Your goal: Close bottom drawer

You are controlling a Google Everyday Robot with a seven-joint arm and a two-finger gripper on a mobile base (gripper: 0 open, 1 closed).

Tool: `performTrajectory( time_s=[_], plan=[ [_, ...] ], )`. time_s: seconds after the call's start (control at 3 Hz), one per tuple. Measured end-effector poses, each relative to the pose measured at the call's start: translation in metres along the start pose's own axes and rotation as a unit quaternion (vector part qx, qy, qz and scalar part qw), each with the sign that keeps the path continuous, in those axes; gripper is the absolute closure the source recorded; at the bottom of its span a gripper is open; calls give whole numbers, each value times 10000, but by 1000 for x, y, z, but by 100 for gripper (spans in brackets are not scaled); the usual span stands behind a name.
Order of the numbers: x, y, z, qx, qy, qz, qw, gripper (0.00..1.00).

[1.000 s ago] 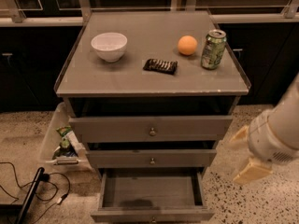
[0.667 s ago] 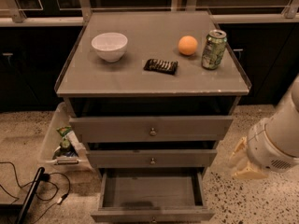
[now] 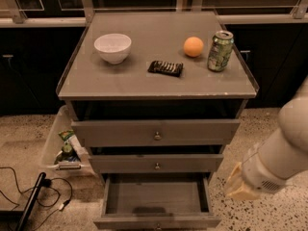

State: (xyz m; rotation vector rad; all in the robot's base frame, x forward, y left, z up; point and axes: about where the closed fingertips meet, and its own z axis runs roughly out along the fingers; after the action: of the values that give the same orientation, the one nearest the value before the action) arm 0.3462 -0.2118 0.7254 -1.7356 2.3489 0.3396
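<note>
Approach stage: the bottom drawer (image 3: 155, 198) is seen pulled out at the foot of the cabinet (image 3: 192, 131), its closing not yet begun. The tool (image 3: 239, 184) (closed) is held low, right of the cabinet. The drawer's front likely must next be reached and pushed in.

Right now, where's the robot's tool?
In the camera view, the tool hangs low on the right, beside the pulled-out bottom drawer, apart from it.

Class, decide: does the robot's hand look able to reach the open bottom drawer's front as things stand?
Probably yes: the hand hangs low, right of the bottom drawer, with only bare floor between them.
</note>
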Motion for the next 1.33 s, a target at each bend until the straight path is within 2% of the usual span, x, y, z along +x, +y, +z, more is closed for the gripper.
performTrajectory(
  time_s=[0.33, 0.67, 1.0, 1.33],
  plan=[
    [23, 19, 107, -652, -105, 420, 9969, 100],
    [48, 18, 201, -871, -306, 674, 9935, 100],
    [48, 18, 201, -871, -306, 674, 9934, 100],
    [53, 27, 234, -976, -361, 827, 9911, 100]
  ],
)
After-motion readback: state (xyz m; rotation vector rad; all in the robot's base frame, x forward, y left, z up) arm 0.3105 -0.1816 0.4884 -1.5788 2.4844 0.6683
